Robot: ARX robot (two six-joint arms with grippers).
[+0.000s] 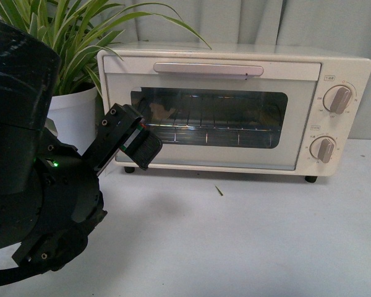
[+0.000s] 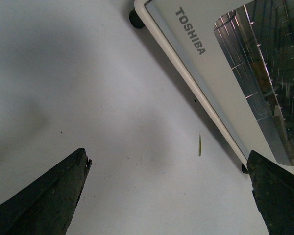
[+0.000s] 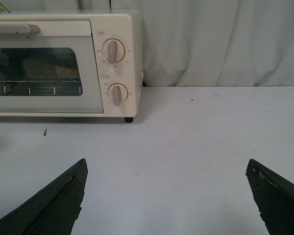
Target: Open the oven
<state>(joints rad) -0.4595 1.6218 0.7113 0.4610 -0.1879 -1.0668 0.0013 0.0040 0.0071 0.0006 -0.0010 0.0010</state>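
Left arm (image 1: 25, 154): black and bulky, over the near left corner of the desk (image 1: 247, 241); a small green light (image 1: 54, 164) glows on it.
Left gripper (image 1: 135, 135): raised above the desk, in front of the lower left corner of the oven door. Whether it touches the oven cannot be told from the front view.
Left jaws: spread wide. The wrist view shows the two dark fingers (image 2: 49, 200) well apart, with bare desk between them and nothing held.
Right gripper (image 3: 166, 161): seen only by its own wrist camera, above the desk and facing the far edge, well apart from the oven.
Right jaws: spread wide, holding nothing.
Desk: pale and plain.
Green sliver (image 1: 219, 190): a thin leaf-like scrap lying on the desk, just in front of the oven.
Oven (image 1: 235, 105): a cream-white box standing along the far edge of the desk, from the middle toward the far right corner, with TOSHIBA lettering on the lower door frame.
Door (image 1: 120, 105): shut, flush with the front.
Bar handle (image 1: 208, 68): long and horizontal, at the top of the door, untouched.
Wire rack (image 1: 210, 133): visible through the glass window.
Upper knob (image 1: 339, 99) and lower knob (image 1: 324, 149): beige, stacked on the right panel.
Black feet (image 1: 310, 179): resting on the desk.
Plant (image 1: 80, 37): long green leaves in a white pot (image 1: 74, 114), near the far left corner, just beside the oven.
Curtain (image 1: 266, 21): pale folds behind the far edge.
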